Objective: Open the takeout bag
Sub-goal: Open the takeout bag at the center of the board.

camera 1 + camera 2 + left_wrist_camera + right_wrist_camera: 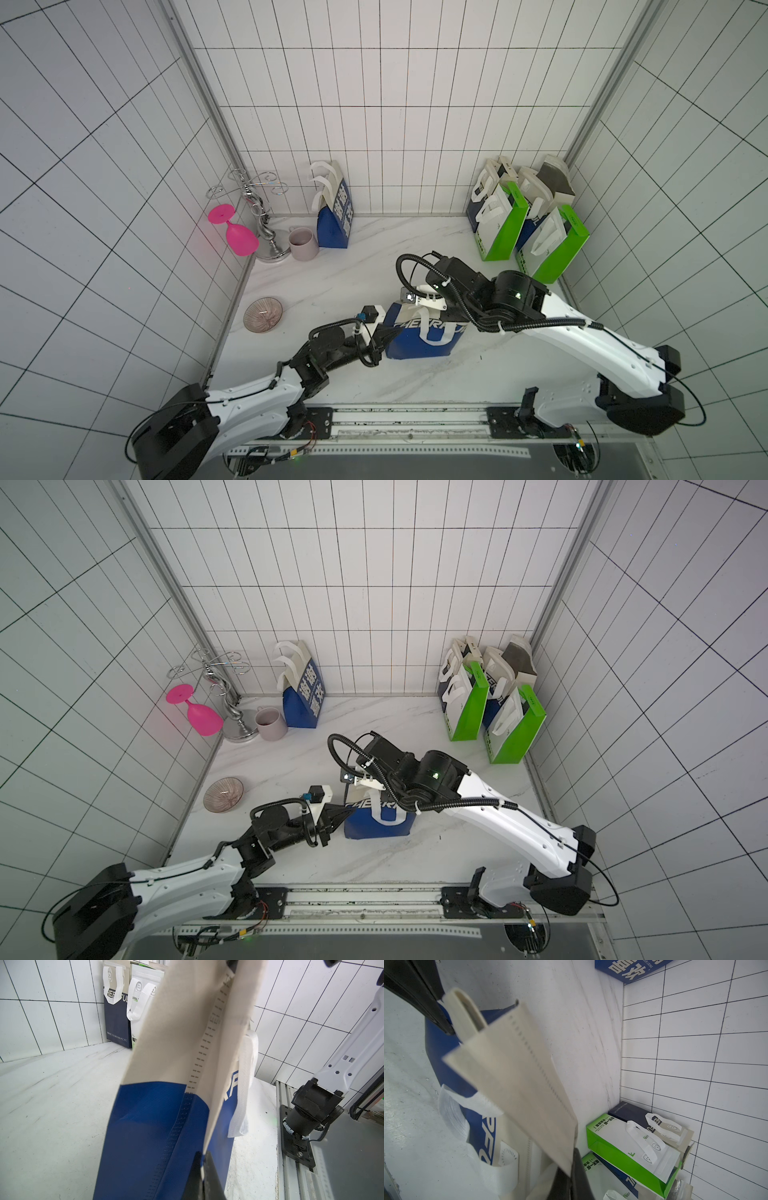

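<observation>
Bag [415,347]: blue body, beige top, white handles. Table [374,266]: white, grey-veined marble. Glass [239,239], far left of bag: pink.

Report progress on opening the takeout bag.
Done: left hand and right hand are shut on opposite ends of the beige top of the blue takeout bag. In hand: that two-sided pinch. Left: pulling the top apart; it looks nearly flat.

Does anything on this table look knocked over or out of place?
The pink plastic goblet stands out: it is upside down and tilted, foot up near the left wall, bowl low beside the silver glass rack. Whether it hangs from the rack or just leans, I cannot tell. Nothing looks spilled.
</observation>
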Action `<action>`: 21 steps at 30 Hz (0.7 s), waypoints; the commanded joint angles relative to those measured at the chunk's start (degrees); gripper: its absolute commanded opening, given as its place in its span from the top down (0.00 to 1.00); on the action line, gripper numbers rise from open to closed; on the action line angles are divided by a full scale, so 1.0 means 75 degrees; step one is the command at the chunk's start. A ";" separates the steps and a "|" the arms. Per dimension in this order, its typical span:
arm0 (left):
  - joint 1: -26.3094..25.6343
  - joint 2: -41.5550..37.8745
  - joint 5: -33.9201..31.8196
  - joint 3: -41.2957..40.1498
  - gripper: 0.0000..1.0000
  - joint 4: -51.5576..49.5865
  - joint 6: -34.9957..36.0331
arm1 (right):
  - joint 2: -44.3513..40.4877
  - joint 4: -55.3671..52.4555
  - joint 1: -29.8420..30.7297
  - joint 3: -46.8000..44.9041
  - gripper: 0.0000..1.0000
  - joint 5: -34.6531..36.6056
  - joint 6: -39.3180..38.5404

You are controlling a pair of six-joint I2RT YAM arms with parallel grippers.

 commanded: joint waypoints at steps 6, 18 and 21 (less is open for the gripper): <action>-0.0021 0.0136 -0.0070 0.0082 1.00 -0.0407 0.0080 | 0.0079 0.0035 0.0044 0.1316 1.00 0.0589 -0.0503; -0.0027 0.0332 -0.0108 0.0171 1.00 -0.0512 0.0051 | 0.0115 0.0270 0.0044 0.1469 1.00 0.0807 -0.1258; -0.0029 0.0357 -0.0104 0.0186 1.00 -0.0535 0.0048 | 0.0116 0.0270 0.0039 0.1543 1.00 0.0788 -0.1360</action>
